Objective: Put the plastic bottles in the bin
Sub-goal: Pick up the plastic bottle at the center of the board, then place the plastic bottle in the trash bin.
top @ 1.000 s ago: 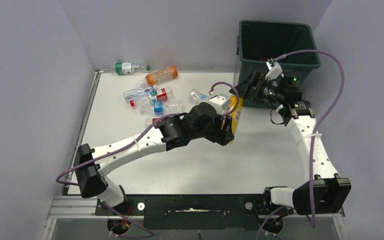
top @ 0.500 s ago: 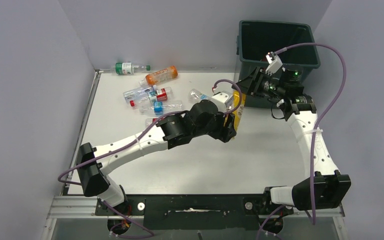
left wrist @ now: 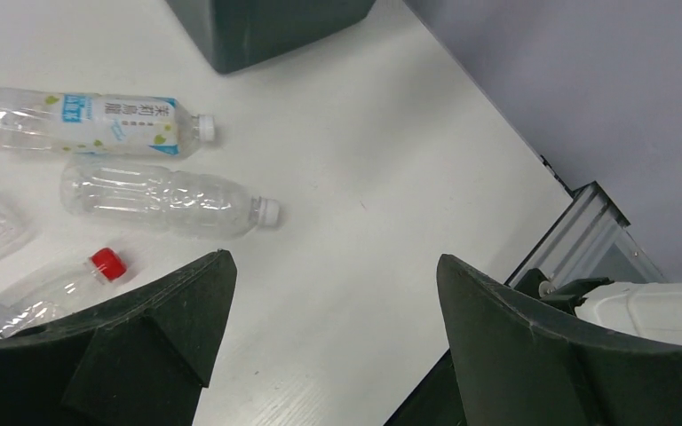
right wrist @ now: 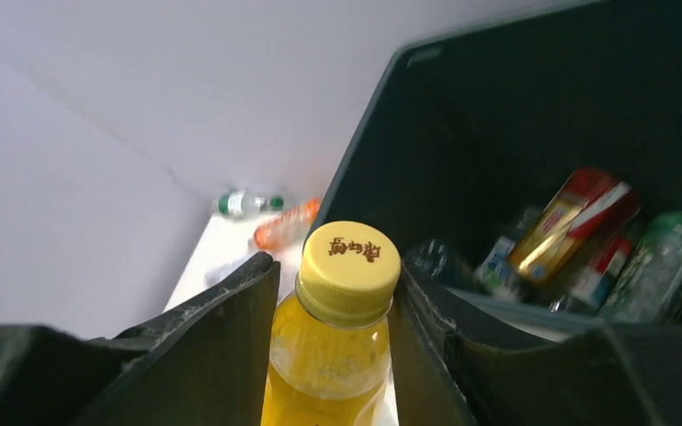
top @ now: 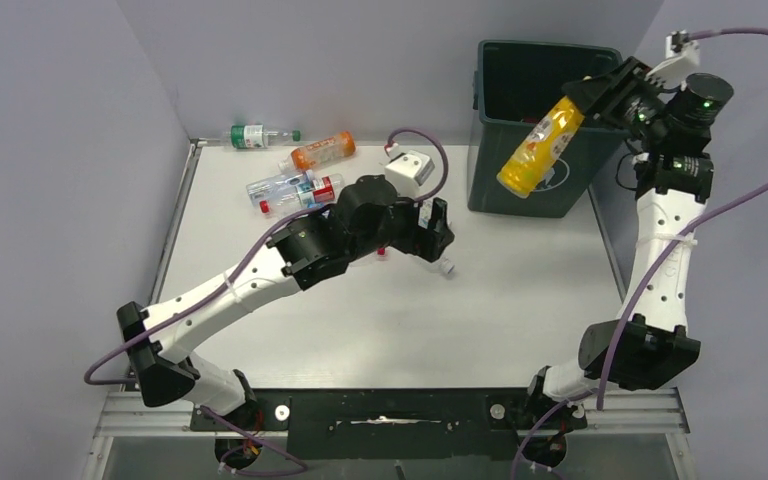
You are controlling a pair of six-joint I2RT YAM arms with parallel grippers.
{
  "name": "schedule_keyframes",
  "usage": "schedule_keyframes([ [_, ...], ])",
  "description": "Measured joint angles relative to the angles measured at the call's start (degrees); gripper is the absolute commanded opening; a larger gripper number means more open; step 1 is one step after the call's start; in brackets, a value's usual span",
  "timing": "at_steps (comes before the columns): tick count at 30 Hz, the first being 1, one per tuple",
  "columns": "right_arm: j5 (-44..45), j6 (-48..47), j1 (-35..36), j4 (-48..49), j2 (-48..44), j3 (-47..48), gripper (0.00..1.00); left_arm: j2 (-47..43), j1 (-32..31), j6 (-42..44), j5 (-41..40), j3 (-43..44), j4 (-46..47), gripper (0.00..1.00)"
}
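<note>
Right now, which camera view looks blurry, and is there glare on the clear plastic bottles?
Right wrist view: the yellow plastic bottle with a yellow cap is sharp, but the contents of the dark green plastic bin are smeared. Left wrist view: the unlabelled clear plastic bottle is crisp, faint highlights only. Top view: even light, soft shadows.

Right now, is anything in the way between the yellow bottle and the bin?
No, nothing visible is. The right gripper holds the yellow bottle up in the air by the rim of the bin. The top is open, and the bottles already lying inside leave room.
</note>
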Motion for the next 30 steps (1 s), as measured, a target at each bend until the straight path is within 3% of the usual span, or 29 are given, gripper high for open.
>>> schedule_keyframes([
  [6,-1.0,9.1,-5.2,14.3,3.4,0.8,0.32,-5.1,2.9,0.1,0.0,-3.3,-0.1,0.85],
  [17,1.5,26.0,-6.1,39.7,14.3,2.2,0.32,-7.8,6.9,0.2,0.3,-8.7,-1.7,0.86],
  [23,5.9,30.8,-6.3,48.0,18.1,5.1,0.35,-9.2,8.8,0.5,0.8,-9.8,-1.7,0.86],
  [30,9.4,28.7,-5.1,49.6,21.7,10.4,0.41,-9.5,9.7,1.0,2.0,-10.6,-1.7,0.86],
])
